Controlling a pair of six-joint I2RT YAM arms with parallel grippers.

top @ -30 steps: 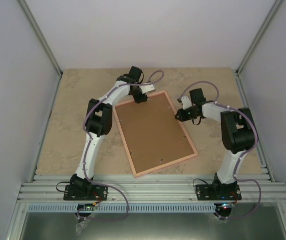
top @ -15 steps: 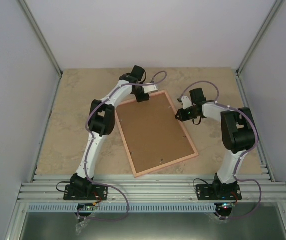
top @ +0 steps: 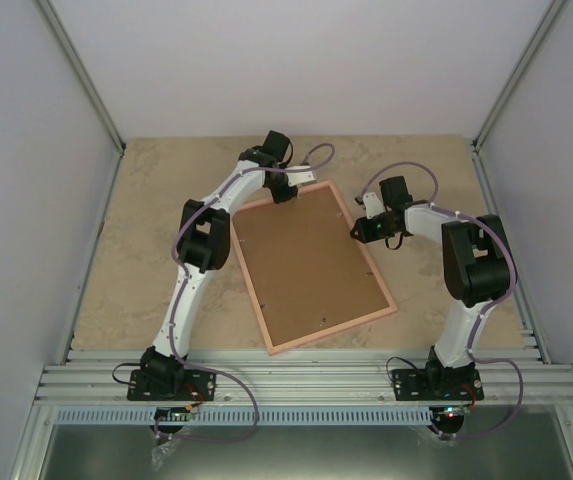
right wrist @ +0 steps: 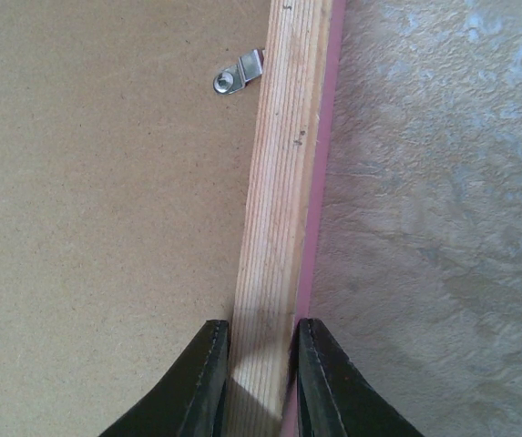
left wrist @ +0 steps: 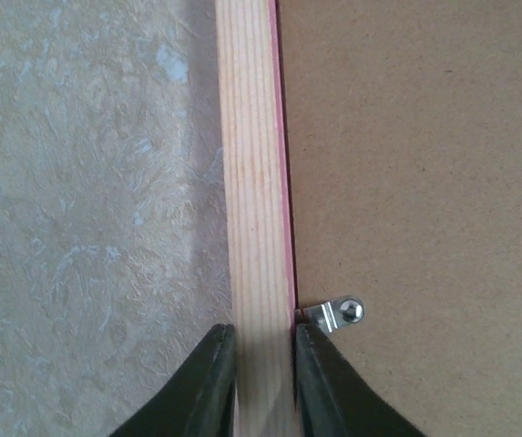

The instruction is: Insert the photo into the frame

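The frame [top: 331, 332] lies back side up on the table, tilted, its pink edge around a brown backing board [top: 306, 265]. The photo is not in view. My left gripper [top: 282, 192] is shut on the frame's far rail. In the left wrist view its jaws [left wrist: 265, 382] straddle the pale wood rail [left wrist: 253, 182], next to a small metal clip [left wrist: 338, 312]. My right gripper [top: 358, 230] is shut on the right rail. In the right wrist view its jaws [right wrist: 261, 382] clamp the wood rail [right wrist: 283, 164], and a clip [right wrist: 236, 75] sits further along.
The frame rests on a beige marbled tabletop [top: 146, 230] enclosed by white walls. An aluminium rail [top: 306, 375] runs along the near edge, where both arm bases are bolted.
The left wrist has shifted slightly to the right along the frame's far rail. The frame and the right arm have hardly moved.
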